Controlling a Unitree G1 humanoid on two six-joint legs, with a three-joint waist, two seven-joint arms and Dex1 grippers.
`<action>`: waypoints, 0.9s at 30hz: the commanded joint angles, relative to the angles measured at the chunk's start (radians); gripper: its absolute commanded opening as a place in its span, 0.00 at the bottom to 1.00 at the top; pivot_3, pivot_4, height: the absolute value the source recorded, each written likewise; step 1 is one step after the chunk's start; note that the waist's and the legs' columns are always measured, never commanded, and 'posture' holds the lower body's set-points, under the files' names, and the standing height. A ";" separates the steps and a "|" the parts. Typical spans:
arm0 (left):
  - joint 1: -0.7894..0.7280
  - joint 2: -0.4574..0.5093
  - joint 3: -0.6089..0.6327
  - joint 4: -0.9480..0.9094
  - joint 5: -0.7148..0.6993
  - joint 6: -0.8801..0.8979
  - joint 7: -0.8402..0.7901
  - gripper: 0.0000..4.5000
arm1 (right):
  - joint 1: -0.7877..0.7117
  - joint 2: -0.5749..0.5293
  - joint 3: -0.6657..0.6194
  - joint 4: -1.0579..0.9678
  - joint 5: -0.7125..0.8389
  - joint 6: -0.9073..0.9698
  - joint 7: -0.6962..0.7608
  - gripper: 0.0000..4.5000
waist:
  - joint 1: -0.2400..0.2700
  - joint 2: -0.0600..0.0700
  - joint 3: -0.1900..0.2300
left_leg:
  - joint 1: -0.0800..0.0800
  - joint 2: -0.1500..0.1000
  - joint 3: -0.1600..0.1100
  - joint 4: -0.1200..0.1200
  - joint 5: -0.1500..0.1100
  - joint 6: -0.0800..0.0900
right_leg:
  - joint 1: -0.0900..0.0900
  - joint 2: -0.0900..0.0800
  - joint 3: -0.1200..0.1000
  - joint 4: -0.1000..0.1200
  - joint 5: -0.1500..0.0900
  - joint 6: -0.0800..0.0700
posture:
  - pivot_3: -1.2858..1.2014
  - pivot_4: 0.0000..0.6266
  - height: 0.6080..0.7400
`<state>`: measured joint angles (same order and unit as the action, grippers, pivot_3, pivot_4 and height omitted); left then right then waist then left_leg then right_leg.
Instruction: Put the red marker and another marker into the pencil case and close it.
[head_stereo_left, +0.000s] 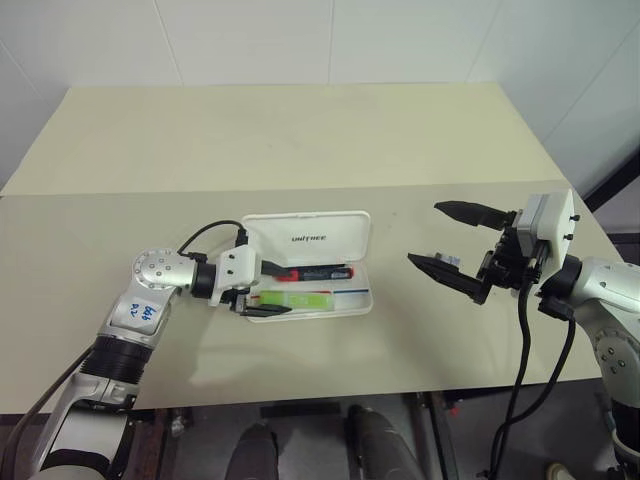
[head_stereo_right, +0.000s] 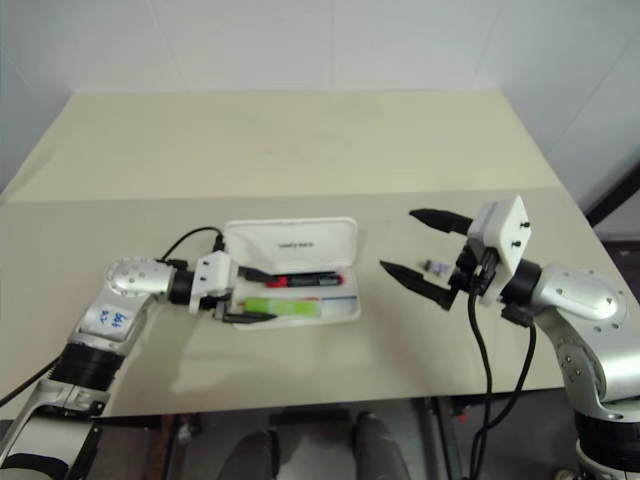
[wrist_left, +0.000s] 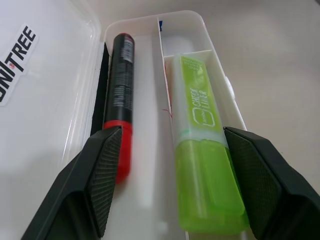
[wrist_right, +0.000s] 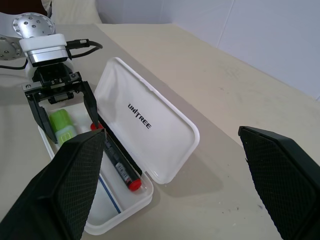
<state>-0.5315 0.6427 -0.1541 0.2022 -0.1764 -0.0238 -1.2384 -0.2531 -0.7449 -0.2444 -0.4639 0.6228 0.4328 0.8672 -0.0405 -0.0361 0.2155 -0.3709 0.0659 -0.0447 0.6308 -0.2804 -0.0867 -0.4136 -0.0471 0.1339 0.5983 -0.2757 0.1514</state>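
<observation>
The white pencil case (head_stereo_left: 305, 236) lies open on the table, its UNITREE lid standing up at the far side. In its tray, the red marker (head_stereo_left: 318, 272) lies along the hinge side and the light-green marker (head_stereo_left: 300, 299) lies in the near compartment. My left gripper (head_stereo_left: 284, 290) is open at the case's left end, its fingers (wrist_left: 102, 170) straddling the red cap and the green marker (wrist_left: 200, 150) without gripping either. My right gripper (head_stereo_left: 424, 233) hovers open and empty to the right of the case.
The beige table (head_stereo_left: 300, 140) stretches far behind the case, with a seam (head_stereo_left: 120, 193) running across it. Its front edge (head_stereo_left: 330, 396) lies close below the case. A black cable (head_stereo_left: 205, 235) loops from my left wrist beside the lid.
</observation>
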 joint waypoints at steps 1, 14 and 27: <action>0.019 0.013 0.021 -0.061 -0.042 0.022 -0.019 0.74 | -0.006 0.000 -0.014 -0.022 0.014 -0.019 0.000 1.00 | 0.001 0.000 0.000 | 0.000 0.000 0.000 0.000 0.000 0.000 | 0.000 0.000 0.000 0.000 0.000 0.000 | 0.52 0.24 1.00; 0.072 0.052 0.089 -0.173 -0.133 0.118 -0.020 0.74 | -0.034 0.012 0.018 0.006 0.006 -0.024 0.014 1.00 | 0.009 0.000 0.000 | 0.000 0.000 0.000 0.000 0.000 0.000 | 0.000 0.000 0.000 0.001 -0.001 -0.002 | 0.52 0.24 1.00; 0.062 0.076 0.219 -0.328 -0.379 0.330 -0.040 0.99 | -0.006 -0.015 -0.002 0.186 -0.035 -0.047 0.061 1.00 | 0.009 0.000 0.000 | 0.000 0.000 0.000 0.000 0.000 0.000 | 0.000 0.000 0.000 0.001 -0.001 -0.002 | 0.52 0.24 1.00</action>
<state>-0.4576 0.7002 0.0263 -0.0741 -0.4963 0.2686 -1.2798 -0.2622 -0.7412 -0.2052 -0.2870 0.5889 0.4079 0.9144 -0.0314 -0.0360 0.2157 -0.3708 0.0659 -0.0447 0.6312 -0.2806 -0.0863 -0.4137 -0.0471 0.1339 0.5991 -0.2768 0.1496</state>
